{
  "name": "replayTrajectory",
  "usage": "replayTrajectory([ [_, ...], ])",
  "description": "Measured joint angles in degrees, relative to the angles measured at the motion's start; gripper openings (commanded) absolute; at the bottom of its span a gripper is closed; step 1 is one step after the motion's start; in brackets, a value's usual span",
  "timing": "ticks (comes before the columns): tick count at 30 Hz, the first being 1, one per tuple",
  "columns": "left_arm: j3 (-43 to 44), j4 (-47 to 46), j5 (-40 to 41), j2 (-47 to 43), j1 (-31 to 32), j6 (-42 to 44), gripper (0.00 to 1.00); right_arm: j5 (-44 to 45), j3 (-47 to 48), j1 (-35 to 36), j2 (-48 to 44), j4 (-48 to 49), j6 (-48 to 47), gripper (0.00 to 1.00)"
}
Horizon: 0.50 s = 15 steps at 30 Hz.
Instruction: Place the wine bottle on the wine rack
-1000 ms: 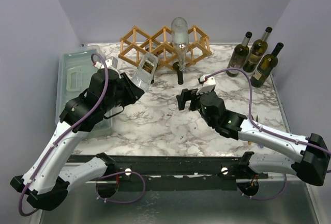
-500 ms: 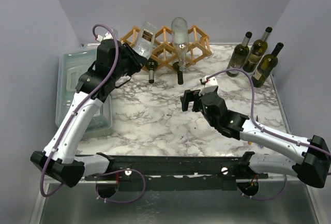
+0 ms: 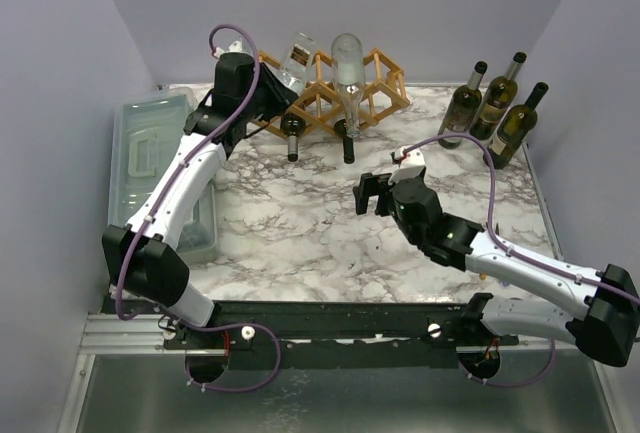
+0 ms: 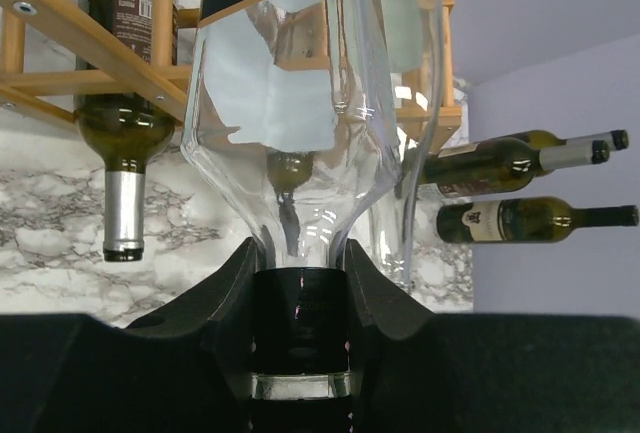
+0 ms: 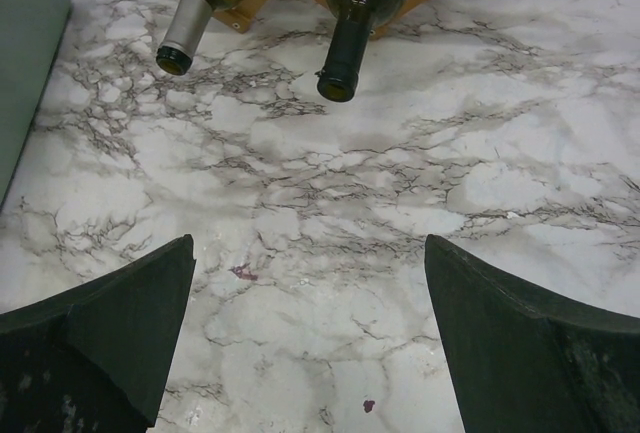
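My left gripper is shut on the black-capped neck of a clear glass wine bottle. It holds the bottle base-up against the upper left of the wooden lattice wine rack; the rack's sticks sit close in the left wrist view. A second clear bottle rests in the rack's top. Two green bottles lie in lower cells, necks pointing toward me. My right gripper is open and empty over the marble table, in front of the rack.
A grey-green lidded box sits at the table's left edge under my left arm. Three green wine bottles stand at the back right, also in the left wrist view. Walls close in behind and on both sides.
My left arm has moved the clear bottle level over the table, back onto the rack's upper left. My right gripper has barely moved.
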State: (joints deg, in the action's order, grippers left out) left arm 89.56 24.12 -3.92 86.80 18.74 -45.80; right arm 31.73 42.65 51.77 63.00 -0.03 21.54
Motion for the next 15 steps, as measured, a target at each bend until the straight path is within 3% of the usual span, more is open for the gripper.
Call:
replayTrajectory([
  [15, -4.0, -9.9, 4.7, 4.3, 0.1, 10.7, 0.00, 0.1, 0.0, -0.5, -0.7, 0.0, -0.5, 1.00],
])
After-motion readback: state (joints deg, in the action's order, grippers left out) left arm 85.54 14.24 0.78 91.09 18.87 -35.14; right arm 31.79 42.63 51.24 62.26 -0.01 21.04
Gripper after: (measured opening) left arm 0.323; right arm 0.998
